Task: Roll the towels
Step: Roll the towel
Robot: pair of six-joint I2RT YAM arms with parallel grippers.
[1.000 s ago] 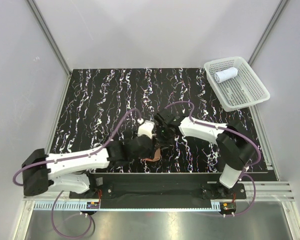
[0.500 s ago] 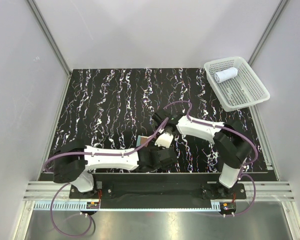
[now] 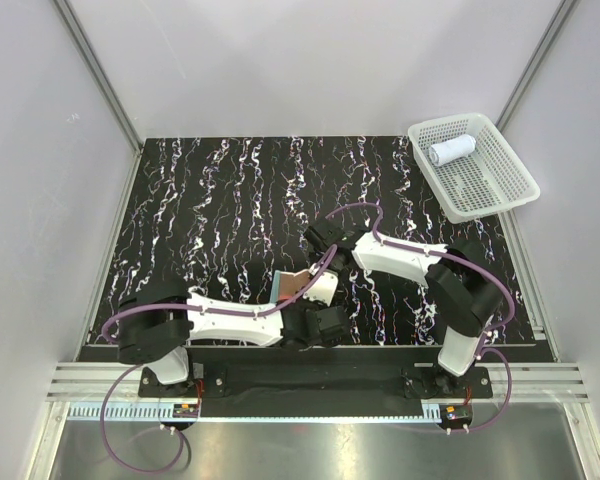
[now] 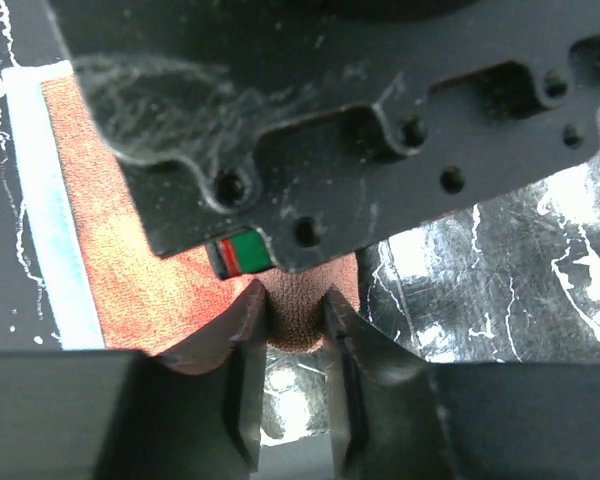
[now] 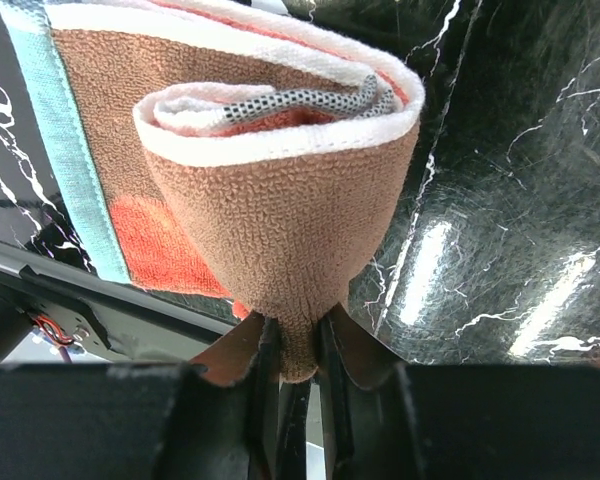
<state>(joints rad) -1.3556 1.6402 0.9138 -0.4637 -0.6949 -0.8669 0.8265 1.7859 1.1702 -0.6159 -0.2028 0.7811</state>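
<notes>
The orange-red towel (image 3: 292, 287), with a teal edge and brown side, lies partly rolled near the table's front middle. My right gripper (image 5: 298, 335) is shut on a brown fold of it (image 5: 280, 200), and the loose roll's open end faces the camera. My left gripper (image 4: 295, 300) is pinched on a brown fold beside the flat orange part (image 4: 110, 250); both fingers touch the cloth. From above, the left gripper (image 3: 310, 303) comes in from the near side and the right gripper (image 3: 315, 262) from the far right. The white towel (image 3: 450, 151) lies rolled in the basket.
A white mesh basket (image 3: 500, 190) stands at the back right corner. The black marbled table (image 3: 210, 200) stretches behind the arms. Grey walls enclose the left, back and right. A dark plate of the other arm (image 4: 380, 130) fills the top of the left wrist view.
My left arm moved down a little along the near edge, and its jaws closed on the towel's near fold. The right gripper kept its pinch, shifting slightly.
</notes>
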